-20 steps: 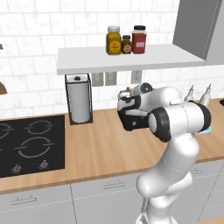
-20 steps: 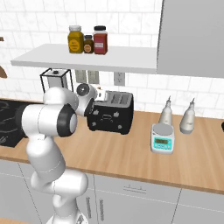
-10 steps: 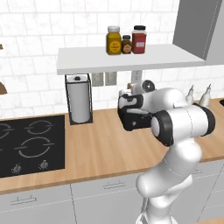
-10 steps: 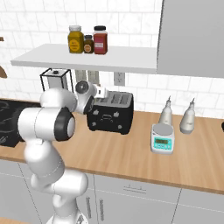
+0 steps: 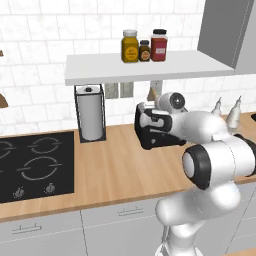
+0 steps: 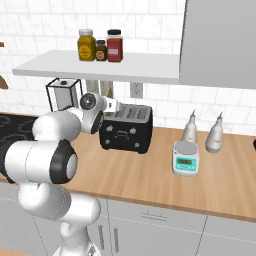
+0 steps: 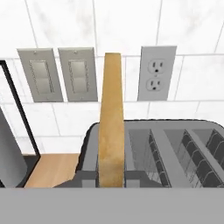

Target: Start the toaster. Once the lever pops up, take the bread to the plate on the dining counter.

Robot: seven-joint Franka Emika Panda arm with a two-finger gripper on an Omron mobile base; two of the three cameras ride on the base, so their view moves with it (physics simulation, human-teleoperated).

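Observation:
The black toaster (image 5: 159,132) (image 6: 126,131) stands on the wood counter against the tiled wall. My gripper (image 5: 154,102) (image 6: 114,105) hovers just over its left end. The bread (image 7: 110,122), a tan slice seen edge-on, rises from between my fingers at the bottom of the hand view, upright over the toaster's (image 7: 175,144) left slot. Its top corner (image 5: 151,93) pokes up beside the hand. The fingertips are hidden, and the gripper is shut on the bread. The plate and the dining counter are out of view.
A paper towel holder (image 5: 91,112) stands left of the toaster, with the black stove (image 5: 30,165) beyond it. A shelf with three jars (image 5: 145,46) hangs above. A small scale (image 6: 186,157) and two bottles (image 6: 190,131) stand right of the toaster. Switches and an outlet (image 7: 157,73) are on the wall.
The arm's elbow has swung out toward the cameras and lower. The hand stays over the toaster's left end with the bread in it.

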